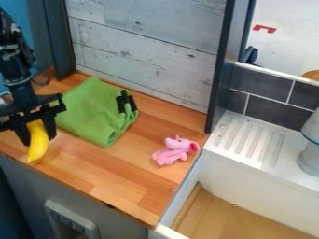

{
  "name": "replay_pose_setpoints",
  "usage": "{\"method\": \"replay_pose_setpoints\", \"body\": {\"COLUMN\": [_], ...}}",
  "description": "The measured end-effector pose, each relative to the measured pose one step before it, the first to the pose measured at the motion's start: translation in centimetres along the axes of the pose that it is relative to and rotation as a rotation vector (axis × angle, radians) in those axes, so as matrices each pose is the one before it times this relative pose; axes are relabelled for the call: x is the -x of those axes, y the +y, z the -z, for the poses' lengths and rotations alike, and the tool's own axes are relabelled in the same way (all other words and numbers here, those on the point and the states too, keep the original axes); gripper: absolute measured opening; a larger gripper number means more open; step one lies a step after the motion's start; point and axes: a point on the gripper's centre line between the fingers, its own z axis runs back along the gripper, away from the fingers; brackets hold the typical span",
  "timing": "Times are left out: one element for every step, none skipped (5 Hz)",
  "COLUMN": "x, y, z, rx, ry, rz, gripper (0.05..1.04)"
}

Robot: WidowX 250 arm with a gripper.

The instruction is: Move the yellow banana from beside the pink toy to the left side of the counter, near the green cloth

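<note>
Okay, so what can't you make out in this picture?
All in the camera view:
Upper end of the yellow banana: hidden by the black claw.
Underside of the green cloth: covered by its upper folds.
Pink plush toy, facial details: too small.
Pale grey object, right side: cut off by the picture's edge.

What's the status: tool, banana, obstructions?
Tool closed on banana, at view's left. Green cloth right beside it, possible snag. Pink toy farther off, well apart from both.
</note>
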Motion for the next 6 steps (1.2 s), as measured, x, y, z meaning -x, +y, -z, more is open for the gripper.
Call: {"method": "replay_pose_setpoints", "body": {"x": [-0.293, -0.094, -0.106, -0.278, -0.189, 0.3], "y": [0.07, 0.117, -0.135, -0.186, 0.131, 0.949], "z": [0.183, 0.327, 0.975, 0.139, -0.05, -2.866], "rx": [-0.0015, -0.006, -0.0025, 0.0011, -0.0083, -0.0974], "ry": [-0.0144, 0.0, 0.0282, 0.0006, -0.0125, -0.0358], "rz": [-0.0959, -0.0381, 0.0152, 0.0467, 0.0186, 0.0188], "gripper": [0.538, 0.537, 0.536, 0.634, 0.865, 1.014]}}
